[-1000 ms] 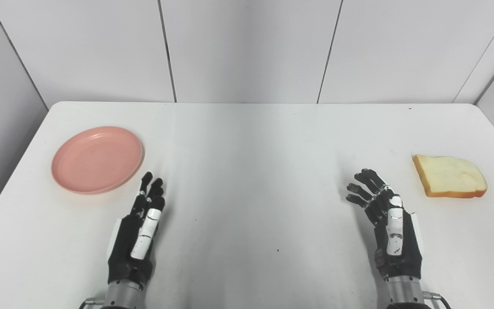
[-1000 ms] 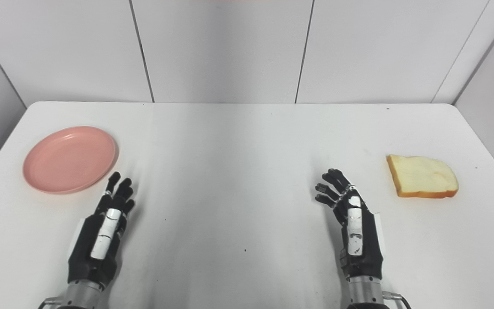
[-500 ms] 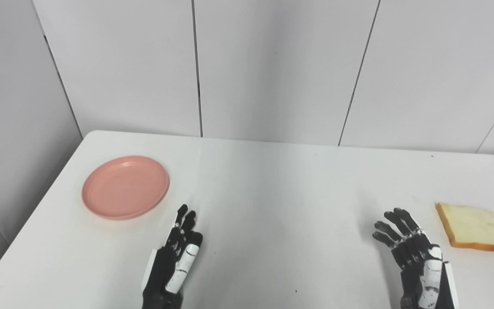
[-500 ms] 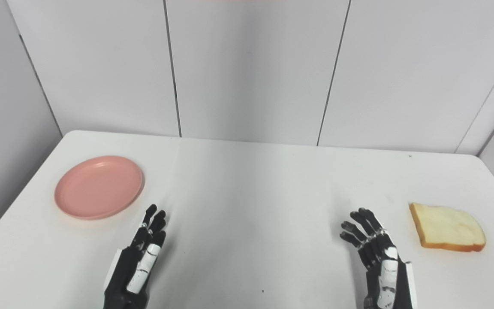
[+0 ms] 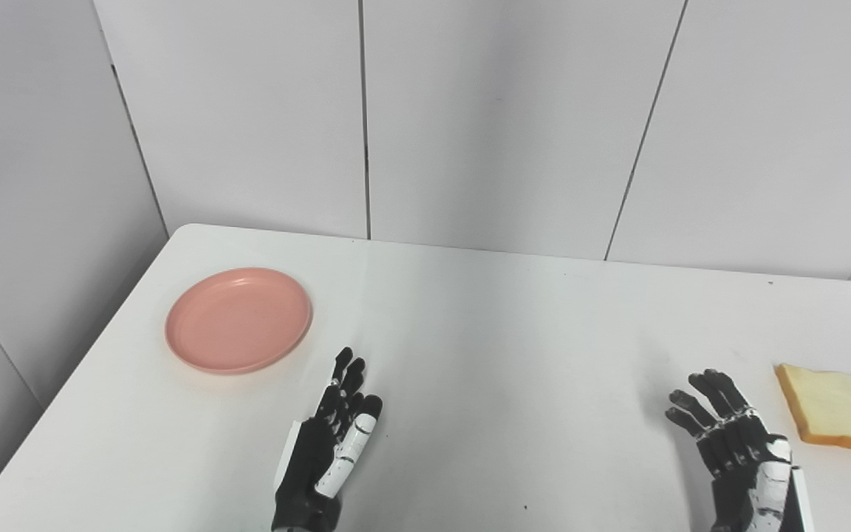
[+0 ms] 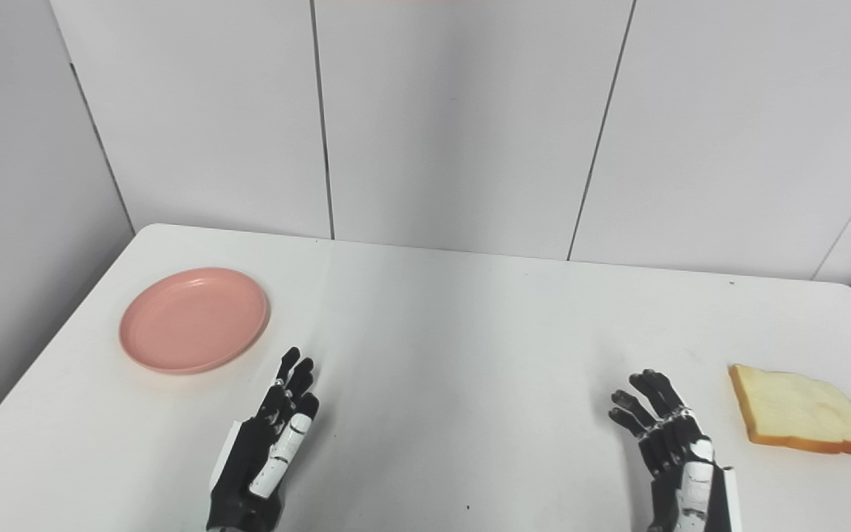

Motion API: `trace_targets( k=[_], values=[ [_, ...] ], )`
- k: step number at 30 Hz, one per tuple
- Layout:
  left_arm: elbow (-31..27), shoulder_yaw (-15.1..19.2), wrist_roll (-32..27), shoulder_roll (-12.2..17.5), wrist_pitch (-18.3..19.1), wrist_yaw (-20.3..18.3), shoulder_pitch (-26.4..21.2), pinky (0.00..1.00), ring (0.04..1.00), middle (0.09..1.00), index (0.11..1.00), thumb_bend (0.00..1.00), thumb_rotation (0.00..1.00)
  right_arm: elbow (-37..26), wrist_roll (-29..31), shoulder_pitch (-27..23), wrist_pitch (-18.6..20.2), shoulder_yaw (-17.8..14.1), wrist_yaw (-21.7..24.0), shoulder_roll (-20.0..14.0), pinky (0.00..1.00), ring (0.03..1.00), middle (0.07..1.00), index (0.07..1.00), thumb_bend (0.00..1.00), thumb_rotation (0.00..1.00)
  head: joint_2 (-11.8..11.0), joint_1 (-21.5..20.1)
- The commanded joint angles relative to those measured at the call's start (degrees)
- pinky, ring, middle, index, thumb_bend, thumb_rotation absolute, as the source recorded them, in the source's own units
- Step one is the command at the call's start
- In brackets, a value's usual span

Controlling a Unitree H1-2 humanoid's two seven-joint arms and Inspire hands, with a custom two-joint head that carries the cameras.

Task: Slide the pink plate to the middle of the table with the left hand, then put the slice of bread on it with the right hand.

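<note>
Both hands hold nothing: the left hand [image 6: 263, 458], black with white panels, fingers straight and close together, sits just near of the round, smooth pink plate [image 6: 194, 319]; the right hand [image 6: 680, 462], fingers spread, lies beside the bread [image 6: 795, 408]. Plate and bread rest well apart on the white table [image 6: 455, 347]. Only the right eye view shows the whole crusted slice.

Pink plate [image 5: 238, 319] far left, bread [image 5: 838, 418] far right, apart.
</note>
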Motion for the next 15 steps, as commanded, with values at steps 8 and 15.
trace_targets(
  k=[8, 15],
  values=[
    [-3.39, 2.53, -1.1, 0.93, -3.98, 0.83, -6.17, 0.98, 0.976, 0.956, 0.949, 0.74, 0.69, 18.18, -0.89, -1.91, -4.72, -1.25, 2.53, -3.46, 0.74, 0.754, 0.817, 0.806, 0.63, 1.0, -1.01, -0.6],
    [-2.13, 9.27, -2.88, 7.26, -4.03, 0.86, -16.41, 0.96, 0.945, 0.938, 0.938, 0.84, 0.75, 17.55, -1.69, -1.49, -4.62, -0.69, 1.94, -2.57, 0.73, 0.741, 0.804, 0.805, 0.65, 1.0, -1.03, -1.67]
  ],
)
